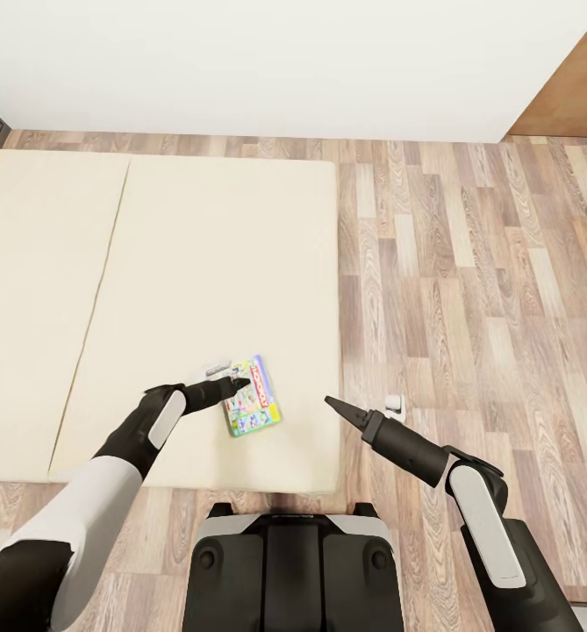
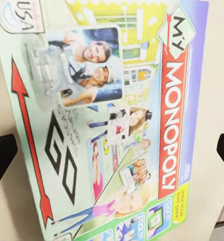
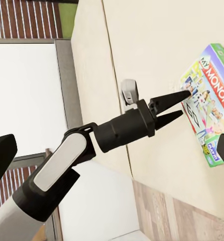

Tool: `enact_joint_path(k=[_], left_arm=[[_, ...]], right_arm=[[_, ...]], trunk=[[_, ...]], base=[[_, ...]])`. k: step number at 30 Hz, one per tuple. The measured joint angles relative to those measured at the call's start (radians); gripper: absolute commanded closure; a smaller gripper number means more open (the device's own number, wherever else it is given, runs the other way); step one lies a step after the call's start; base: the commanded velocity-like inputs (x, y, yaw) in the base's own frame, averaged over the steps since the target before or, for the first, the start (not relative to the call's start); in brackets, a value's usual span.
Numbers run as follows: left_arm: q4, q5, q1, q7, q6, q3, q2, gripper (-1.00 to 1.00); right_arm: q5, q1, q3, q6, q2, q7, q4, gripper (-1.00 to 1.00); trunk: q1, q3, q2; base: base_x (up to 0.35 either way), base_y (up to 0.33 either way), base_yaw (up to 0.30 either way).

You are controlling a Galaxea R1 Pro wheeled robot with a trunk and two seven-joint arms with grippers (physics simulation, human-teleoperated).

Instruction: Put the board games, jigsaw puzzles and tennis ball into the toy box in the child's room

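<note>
One board game (image 1: 254, 397) on bed (image 1: 196, 263) | left hand (image 1: 238, 384) open above

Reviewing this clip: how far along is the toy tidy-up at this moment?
Nothing visibly done yet. In hand: the left gripper, jaws open, sits over the Monopoly board game, which lies flat on the bed, ungrasped. The right gripper hangs idle beside the bed. Left: grasping and carrying it away.
</note>
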Motion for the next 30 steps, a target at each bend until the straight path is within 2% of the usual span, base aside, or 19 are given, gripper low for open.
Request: enact_joint_path(k=[14, 18, 23, 30], left_arm=[[0.001, -0.005, 0.000, 0.006, 0.000, -0.004, 0.001, -1.00], [-0.003, -0.030, -0.003, 0.023, 0.001, -0.006, -0.002, -1.00], [-0.006, -0.059, -0.005, 0.071, 0.001, -0.006, -0.009, -1.00], [-0.004, -0.066, -0.004, 0.093, 0.001, -0.006, -0.019, -1.00]], right_arm=[[0.000, 0.000, 0.001, -0.002, 0.000, -0.001, 0.000, -1.00], [0.001, 0.000, 0.004, -0.002, 0.001, -0.001, 0.000, -1.00], [0.001, 0.000, 0.005, -0.002, 0.001, -0.001, 0.000, -1.00], [0.000, 0.000, 0.003, -0.002, 0.000, 0.000, 0.000, -1.00]], trunk=[[0.000, 0.000, 0.000], [0.000, 0.000, 0.000], [0.000, 0.000, 0.000], [0.000, 0.000, 0.000]], base=[[0.000, 0.000, 0.000], [0.000, 0.000, 0.000], [0.000, 0.000, 0.000], [0.000, 0.000, 0.000]])
